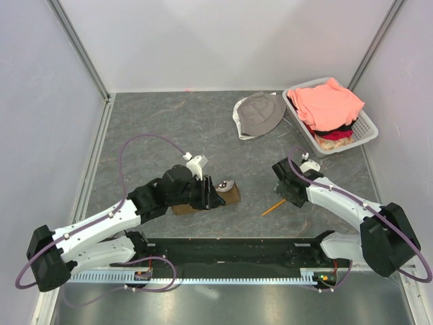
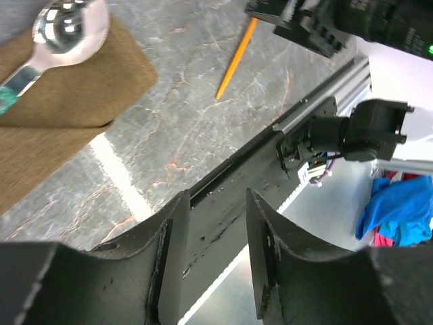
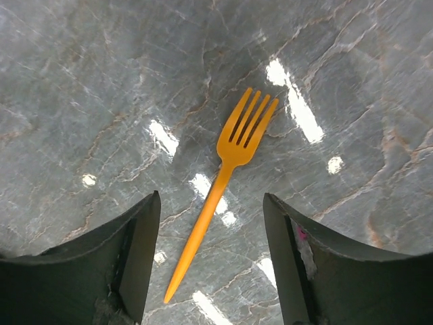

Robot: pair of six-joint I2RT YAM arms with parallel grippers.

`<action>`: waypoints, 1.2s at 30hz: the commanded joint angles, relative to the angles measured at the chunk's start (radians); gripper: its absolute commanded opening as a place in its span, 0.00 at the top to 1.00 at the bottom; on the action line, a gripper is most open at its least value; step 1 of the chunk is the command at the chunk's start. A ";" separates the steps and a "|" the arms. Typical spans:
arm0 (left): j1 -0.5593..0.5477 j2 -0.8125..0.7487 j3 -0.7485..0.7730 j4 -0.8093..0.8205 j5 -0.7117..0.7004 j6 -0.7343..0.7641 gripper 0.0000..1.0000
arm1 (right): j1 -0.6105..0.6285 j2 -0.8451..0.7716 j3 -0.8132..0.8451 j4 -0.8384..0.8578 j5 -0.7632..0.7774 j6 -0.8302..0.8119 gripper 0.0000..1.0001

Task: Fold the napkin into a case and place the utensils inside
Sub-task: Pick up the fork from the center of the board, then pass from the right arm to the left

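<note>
- The brown napkin lies folded into a narrow packet on the table, just ahead of the left arm; the left wrist view shows one layer edge over another, so it looks ready to serve as the case
- The spoon rests with its shiny bowl on the cloth near the packet's right end, and its green patterned handle runs back under the arm (whether the handle is tucked between layers or only lies on top is hidden)
- The left gripper hangs well above the napkin with its jaws spread and nothing between them; I judge it is placed there to steady the cloth or lift an edge when the second utensil comes
- The orange fork lies flat on bare stone to the right of the napkin, near it but not touching, so it is not yet in the case
- The right gripper hovers over the fork, jaws wide apart with one on each side of the handle and no contact visible; they sit across the handle so that closing would pinch its thin width
- A flat, slim fork on a hard top leaves little to grab, so the fingers probably need to come right down to the surface or it may skid aside
- The grey bucket hat and the white basket sit side by side at the back, out of the working area
</note>
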 commanded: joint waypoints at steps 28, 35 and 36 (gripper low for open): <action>-0.108 0.085 0.056 0.020 -0.157 -0.107 0.47 | 0.364 0.018 0.123 0.529 -0.367 0.004 1.00; -0.100 0.065 0.038 -0.064 -0.206 -0.149 0.47 | 0.467 0.073 0.204 0.592 -0.378 0.089 1.00; -0.102 0.060 0.035 -0.096 -0.215 -0.155 0.47 | 0.477 0.078 0.209 0.598 -0.382 0.092 1.00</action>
